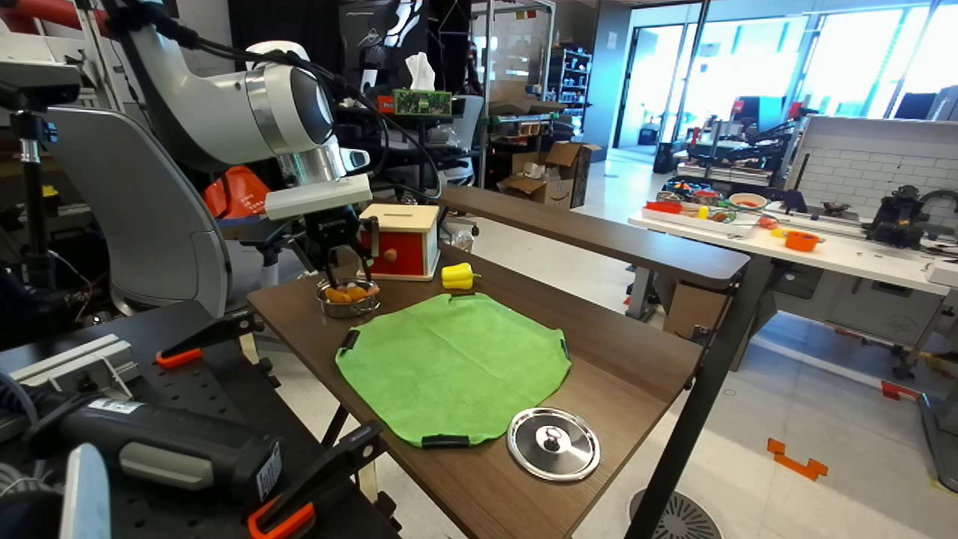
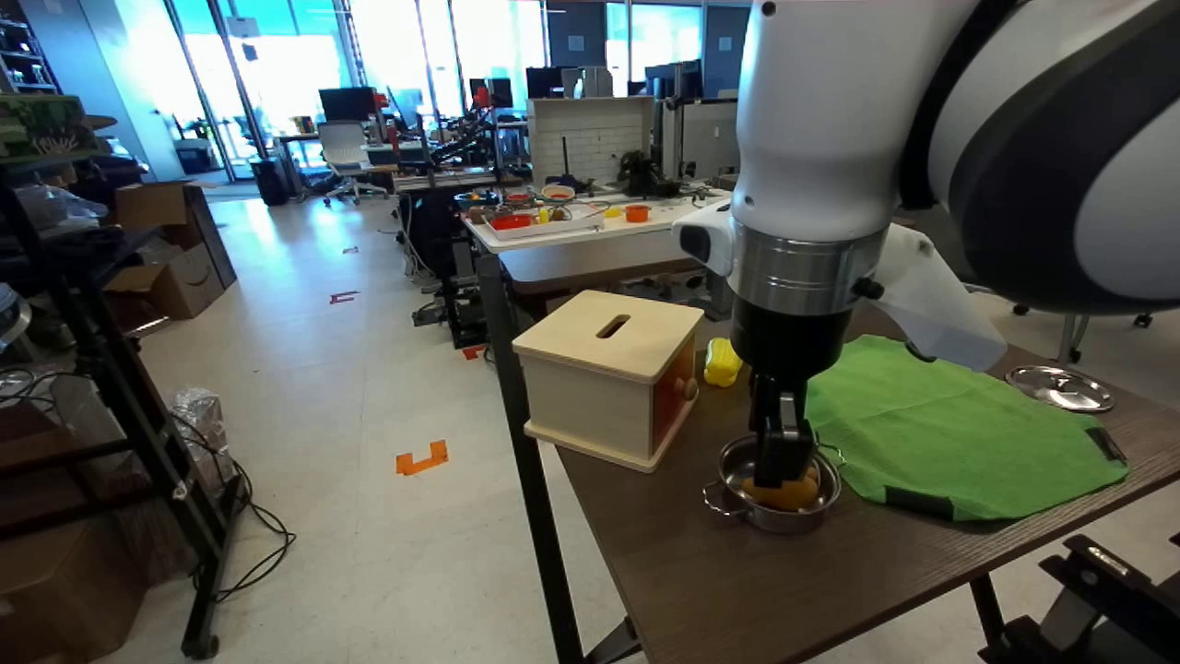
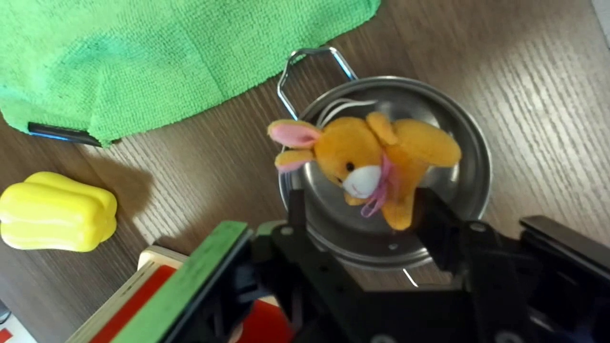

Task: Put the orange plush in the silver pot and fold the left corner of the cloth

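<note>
The gripper stands wide at the silver pot, fingers well apart. The orange long-eared plush lies in the pot, ears over the rim near ten o'clock in the wrist view. On lifting, a finger could catch the plush's leg or pink ribbon, dragging it out or tipping the pot. The wrist points nearly straight down in an exterior view. Toward the wrist view's ten o'clock lies the green cloth.

1. An orange toy is lying in the pot, right of centre.
2. The gripper is holding its fingers apart in the lower half.
3. Green cloth is filling the upper left.
</note>
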